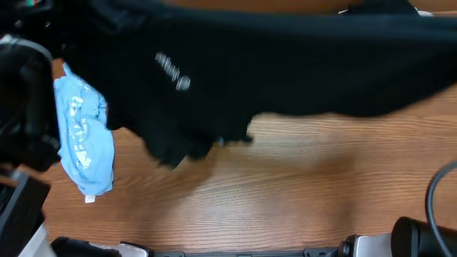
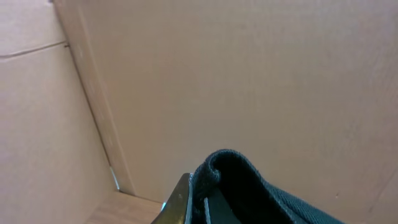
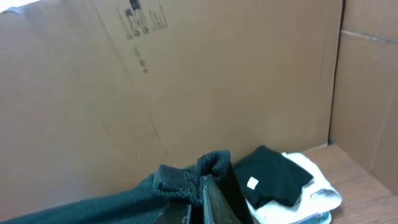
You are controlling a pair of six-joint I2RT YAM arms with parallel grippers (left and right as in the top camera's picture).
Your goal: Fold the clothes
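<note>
From overhead, a dark garment point(image 1: 285, 64) hangs stretched across the top of the view, blurred, with a small pale print near its left part and its lower edge drooping over the wooden table point(image 1: 285, 185). A light blue garment point(image 1: 86, 135) lies crumpled on the table at the left, just beside the dark cloth. Neither claw shows here. In the left wrist view, the left claw point(image 2: 198, 208) sits at the bottom edge, closed tight on a bunched fold of the dark garment, in front of a plain cardboard wall point(image 2: 249, 74). In the right wrist view, the right claw point(image 3: 205, 199) likewise pinches a gathered edge of the same cloth, which trails off to the left. Behind it stands a printed cardboard panel point(image 3: 93, 93). At the right, a folded black garment point(image 3: 273, 174) with a white tag rests on a folded white garment point(image 3: 320, 196).
</note>
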